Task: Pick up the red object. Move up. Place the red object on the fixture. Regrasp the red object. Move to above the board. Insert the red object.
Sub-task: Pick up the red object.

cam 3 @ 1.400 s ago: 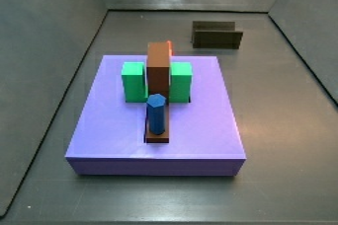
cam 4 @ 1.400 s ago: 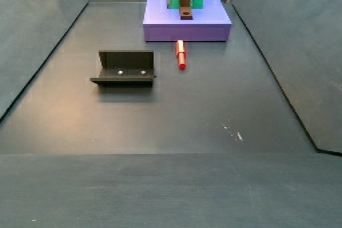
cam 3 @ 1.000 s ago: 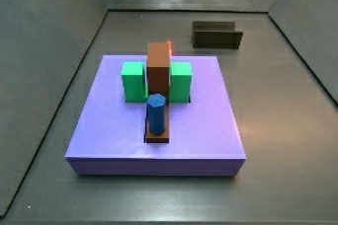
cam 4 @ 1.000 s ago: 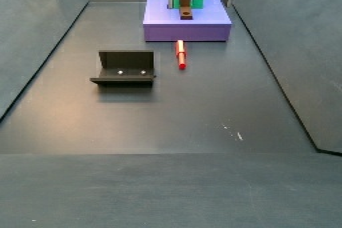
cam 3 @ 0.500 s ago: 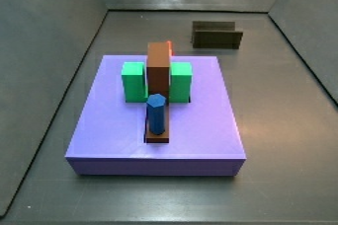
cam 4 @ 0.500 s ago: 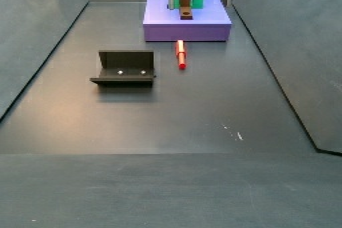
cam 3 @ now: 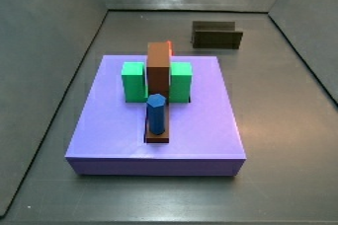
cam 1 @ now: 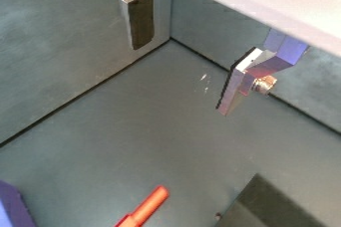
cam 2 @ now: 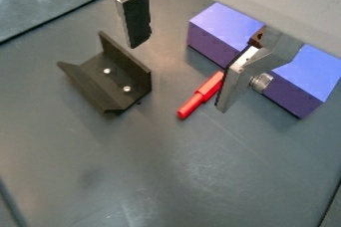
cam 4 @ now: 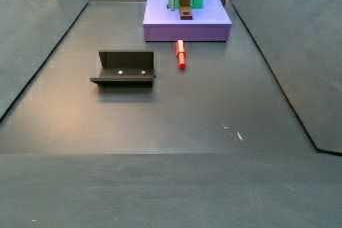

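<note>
I see the gripper (cam 2: 180,60) hanging above the dark grey surface (cam 4: 201,112) with its jaws spread wide and nothing between the silver fingers (cam 1: 140,20). Below and between the jaws in a wrist view lies the small bright red peg (cam 2: 201,94), flat on the surface, just beside the large lavender-purple slab (cam 2: 225,32). The dark olive box-like fixture (cam 2: 106,77) sits to one side of the jaws, apart from the peg (cam 4: 182,54).

Soft, even light fills my enclosure, glaring pale on the far wall and faintly off the dark tabletop (cam 4: 201,122), while my open claw (cam 2: 184,47) casts weak, diffuse shadows, everything fairly sharp.
</note>
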Tool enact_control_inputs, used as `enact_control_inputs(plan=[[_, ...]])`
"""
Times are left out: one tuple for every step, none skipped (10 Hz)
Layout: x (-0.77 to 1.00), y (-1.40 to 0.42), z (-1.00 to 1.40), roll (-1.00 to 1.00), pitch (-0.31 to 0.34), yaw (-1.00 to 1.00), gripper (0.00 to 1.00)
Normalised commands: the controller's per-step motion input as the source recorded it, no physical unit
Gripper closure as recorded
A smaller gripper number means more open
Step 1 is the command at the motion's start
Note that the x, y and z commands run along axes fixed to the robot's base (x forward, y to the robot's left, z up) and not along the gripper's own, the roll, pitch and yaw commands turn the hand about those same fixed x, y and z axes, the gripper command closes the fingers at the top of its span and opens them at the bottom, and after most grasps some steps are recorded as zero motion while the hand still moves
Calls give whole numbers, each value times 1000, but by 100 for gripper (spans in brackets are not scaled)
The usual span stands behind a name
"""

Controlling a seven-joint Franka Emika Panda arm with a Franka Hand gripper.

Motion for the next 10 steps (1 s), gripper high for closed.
enact_control_inputs(plan=[[0, -240, -374, -51, -29, 0, 0], [0, -249, -397, -17, -30, 0, 0], [0, -251, -403, 0, -13, 0, 0], [0, -234, -357, 57, 0, 9, 0], [0, -226, -283, 104, 0, 17, 0], [0, -211, -271, 84, 0, 0, 0], [0, -206, -286, 63, 0, 0, 0], [0, -214, -289, 50, 0, 0, 0], [0, -214, -289, 40, 0, 0, 0], [0, -197, -303, 51, 0, 0, 0]])
